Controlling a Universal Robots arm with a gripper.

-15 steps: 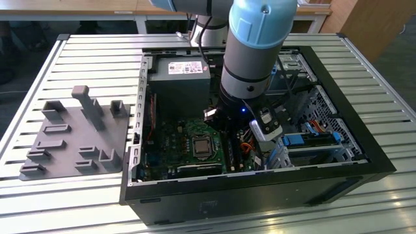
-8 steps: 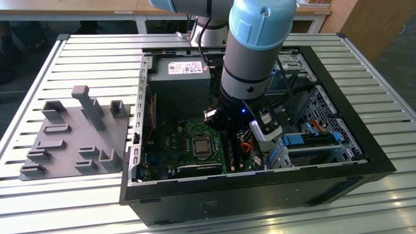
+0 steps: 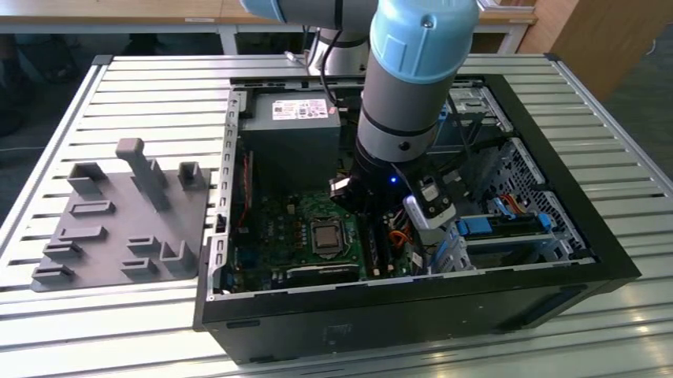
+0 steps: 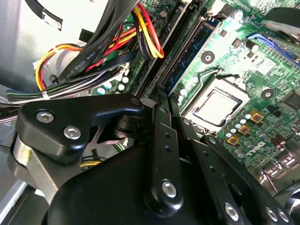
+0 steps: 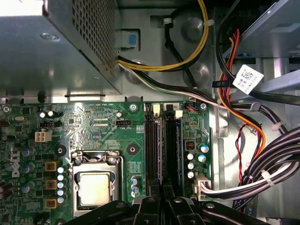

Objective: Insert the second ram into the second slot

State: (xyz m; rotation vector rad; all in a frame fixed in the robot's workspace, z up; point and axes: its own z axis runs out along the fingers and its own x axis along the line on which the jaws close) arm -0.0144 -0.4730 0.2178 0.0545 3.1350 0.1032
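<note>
— Second ram [image 5: 172,150]: where is it?
— Standing on edge in one of the two memory slots [image 5: 152,150] beside the processor socket [image 5: 96,187]. In the exterior view that is lower centre, inside the computer case [image 3: 421,331]. The gripper [image 5: 162,204] hangs over the memory slots.
— Clamped on it?
— Cannot tell; its grip is hidden. I judge this the seating step, which calls for a straight, even push down along the slot.
— Counts?
— One arm [image 3: 405,102], one gripper, two slots, one blue stick I can make out, one grey fixture plate [image 3: 105,236] at the exterior view's left.
</note>
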